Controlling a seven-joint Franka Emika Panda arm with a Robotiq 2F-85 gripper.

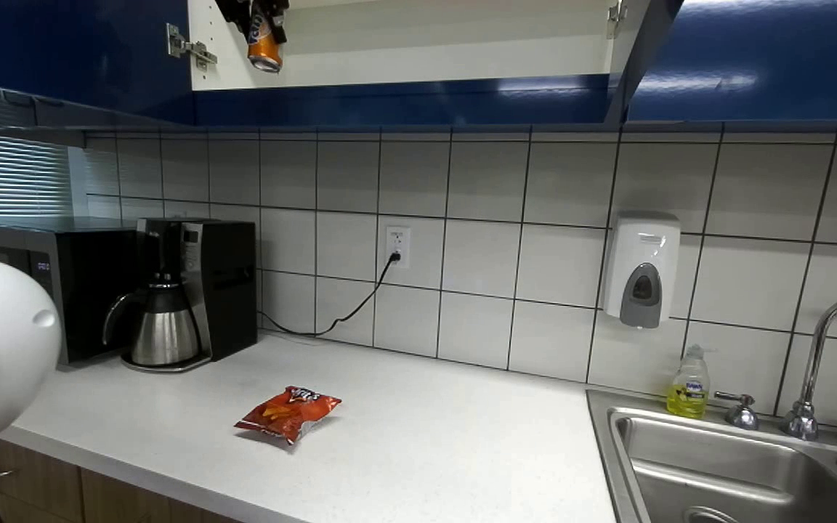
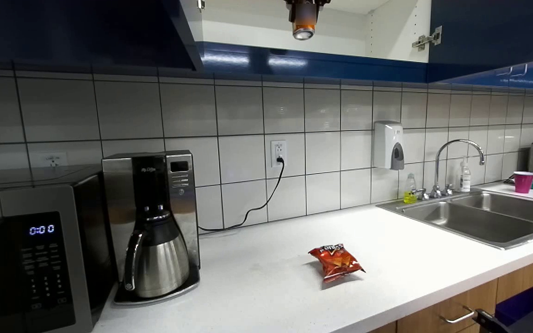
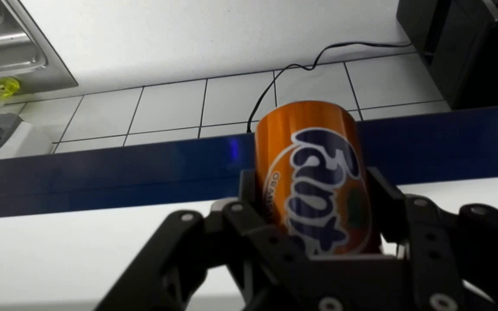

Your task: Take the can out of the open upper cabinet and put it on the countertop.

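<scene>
The orange can (image 3: pixel 314 172) is between the fingers of my gripper (image 3: pixel 316 190) in the wrist view, with a finger against each side. The can also shows in both exterior views (image 1: pixel 264 47) (image 2: pixel 304 23), pointing downward with its silvery end lowest. My gripper is at the top edge of both exterior views (image 1: pixel 262 11) (image 2: pixel 306 5), mostly cut off. The can hangs at the opening of the upper cabinet (image 1: pixel 404 102), above its blue lower edge in both exterior views (image 2: pixel 331 62); its exact depth is unclear. The white countertop (image 1: pixel 426 428) lies well below, also in view (image 2: pixel 257 277).
A red-orange snack packet (image 1: pixel 289 414) lies on the countertop. A coffee maker with a steel pot (image 2: pixel 162 263) stands beside a microwave (image 2: pixel 40 249). A steel sink (image 1: pixel 600 436) adjoins the counter. Open blue doors (image 1: pixel 70 58) flank the cabinet. A black cord (image 2: pixel 266 199) runs along the tiles.
</scene>
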